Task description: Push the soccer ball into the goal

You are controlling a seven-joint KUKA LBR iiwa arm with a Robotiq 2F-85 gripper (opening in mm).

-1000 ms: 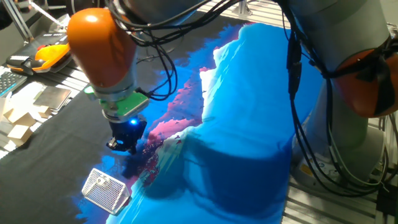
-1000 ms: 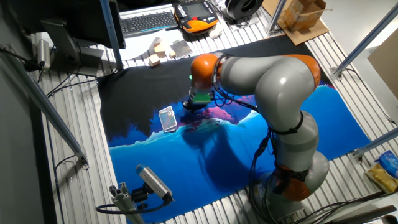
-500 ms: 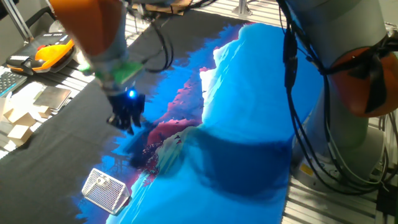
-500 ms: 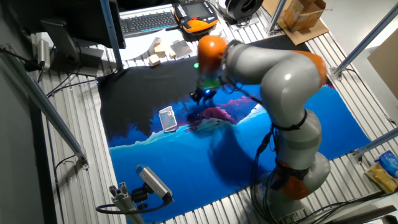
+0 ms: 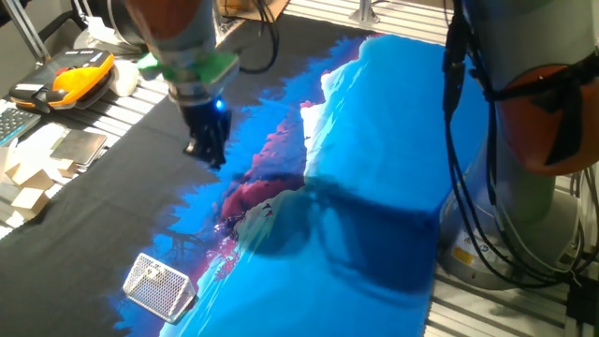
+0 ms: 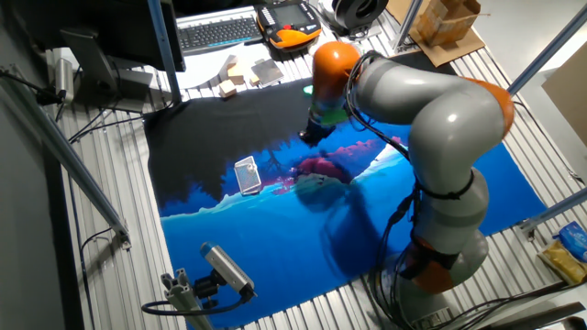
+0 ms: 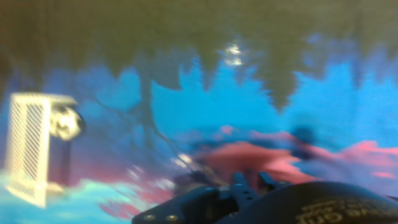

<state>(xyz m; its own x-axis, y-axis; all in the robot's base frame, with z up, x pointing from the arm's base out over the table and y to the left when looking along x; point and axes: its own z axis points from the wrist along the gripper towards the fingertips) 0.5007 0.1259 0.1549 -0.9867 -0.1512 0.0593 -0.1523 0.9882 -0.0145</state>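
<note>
Above the blue and pink part of the printed cloth (image 5: 374, 140), well apart from the goal (image 5: 159, 285), hovering gripper (image 5: 211, 154), nearly shut. At the goal's mouth in the blurred hand view, resting: soccer ball (image 7: 66, 123), touching the frame.

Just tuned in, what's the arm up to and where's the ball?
The arm's claw hangs above the blue and pink part of the printed cloth, well away from the goal, and holds nothing that can be seen. The hand view is blurred, but it shows the soccer ball right at the goal's open side, at or just inside the frame. Neither fixed view picks out the ball. The claw is nearly shut.
</note>
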